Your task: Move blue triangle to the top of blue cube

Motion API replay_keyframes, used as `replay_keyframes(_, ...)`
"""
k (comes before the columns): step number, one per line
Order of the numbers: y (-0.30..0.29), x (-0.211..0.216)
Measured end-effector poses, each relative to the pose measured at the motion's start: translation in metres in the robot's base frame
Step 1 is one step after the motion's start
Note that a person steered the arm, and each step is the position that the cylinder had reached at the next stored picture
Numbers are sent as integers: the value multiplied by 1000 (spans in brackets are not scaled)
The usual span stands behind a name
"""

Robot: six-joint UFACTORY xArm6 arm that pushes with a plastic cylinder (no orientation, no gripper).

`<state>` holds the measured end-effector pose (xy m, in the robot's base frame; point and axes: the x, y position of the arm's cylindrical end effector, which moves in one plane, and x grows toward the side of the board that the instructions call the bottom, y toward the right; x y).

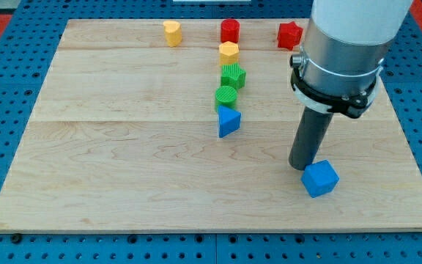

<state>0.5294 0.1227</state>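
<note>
The blue triangle (228,122) lies near the middle of the wooden board (123,147), just below a green cylinder. The blue cube (320,178) sits toward the view's lower right. My tip (302,167) rests on the board right at the cube's upper left corner, touching or almost touching it. The tip is well to the right of the blue triangle and lower in the view. The rod rises from the tip into the grey and white arm body (343,51) at the view's upper right.
A column of blocks runs up from the triangle: green cylinder (226,96), green ridged block (233,75), yellow hexagon (229,52), red block (230,31). A yellow block (171,33) sits at top left of them, a red star-like block (289,35) at top right.
</note>
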Motion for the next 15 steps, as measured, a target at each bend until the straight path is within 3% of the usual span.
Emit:
replay_keyframes(3,53,18)
replay_keyframes(4,22,-4)
replay_keyframes(6,-107,-33)
replay_keyframes(8,-140,-105)
replay_keyframes(9,-145,-118)
replay_keyframes(13,-117,-137)
replay_keyframes(15,-49,-92)
